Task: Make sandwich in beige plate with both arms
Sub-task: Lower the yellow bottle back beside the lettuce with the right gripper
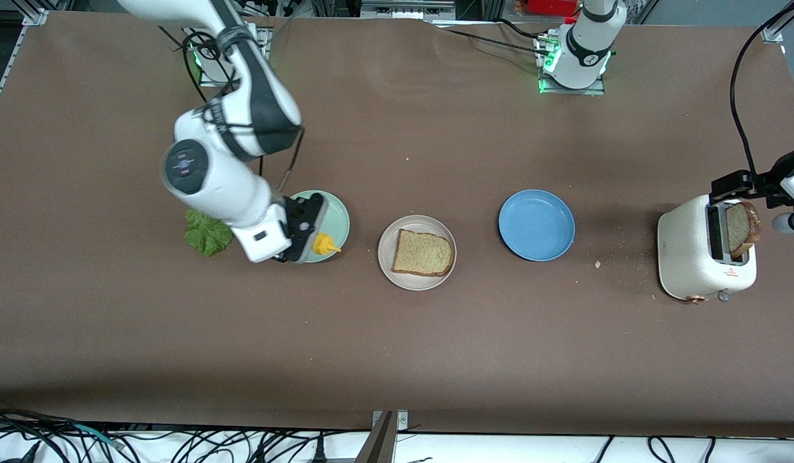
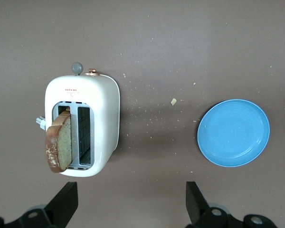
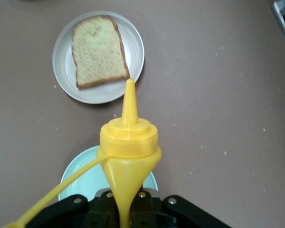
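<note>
The beige plate sits mid-table with one slice of bread on it; both show in the right wrist view, plate and slice. A second slice stands in the white toaster, also in the left wrist view. The green lettuce leaf lies on the table, partly hidden by the right arm. My right gripper is shut on a yellow squeeze bottle over the mint-green plate. My left gripper is open and empty, over the table beside the toaster.
A blue plate lies between the beige plate and the toaster. Crumbs are scattered on the brown table around the toaster. The mint-green plate lies beside the beige plate toward the right arm's end.
</note>
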Available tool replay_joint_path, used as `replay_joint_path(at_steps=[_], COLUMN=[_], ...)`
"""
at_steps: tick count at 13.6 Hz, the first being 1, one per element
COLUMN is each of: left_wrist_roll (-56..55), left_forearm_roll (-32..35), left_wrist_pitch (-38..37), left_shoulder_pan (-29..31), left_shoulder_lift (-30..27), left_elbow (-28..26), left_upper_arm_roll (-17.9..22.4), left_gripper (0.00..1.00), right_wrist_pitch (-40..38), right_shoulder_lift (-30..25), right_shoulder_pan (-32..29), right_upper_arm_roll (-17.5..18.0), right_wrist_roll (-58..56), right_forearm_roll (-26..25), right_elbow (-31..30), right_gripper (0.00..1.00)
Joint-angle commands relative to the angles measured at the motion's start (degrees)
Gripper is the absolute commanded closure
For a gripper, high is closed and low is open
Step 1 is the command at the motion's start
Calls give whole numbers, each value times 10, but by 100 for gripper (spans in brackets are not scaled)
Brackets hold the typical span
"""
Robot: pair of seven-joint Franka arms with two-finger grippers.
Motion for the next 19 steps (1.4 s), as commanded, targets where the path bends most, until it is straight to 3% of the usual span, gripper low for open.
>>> replay_joint_path(at_steps=[1,4,8,12,16,19], left_wrist_roll=[45,51,85,105,105,108], left_forearm_roll=[15,15,13,11,10,-3], left_wrist_pitch=[24,33,71,103,139,171], left_shoulder_pan=[22,36,54,80,92,104], left_shoulder_lift=[4,12,12,11,1,-1], left_elbow=[-9,-13,-45,-69,-105,-129], left_upper_arm_roll=[-5,-5,-6,-6,-7,-8], left_gripper=[0,0,0,0,0,0], right_wrist_pitch=[25,16,-54,-180,-353,-407], right_shoulder_lift=[-78,-89,-82,-49,56,120], right_shoulder_pan=[-9,-9,-19,-107,-179,-194], right_upper_arm_roll=[-28,-80,-153,-156,-156,-154], right_wrist_roll=[-141,-305,-537,-706,-868,-950], right_forearm_roll=[117,237,405,458,549,579], right_elbow=[-113,-165,-243,-270,-270,-268], right_gripper=[100,100,100,100,100,100])
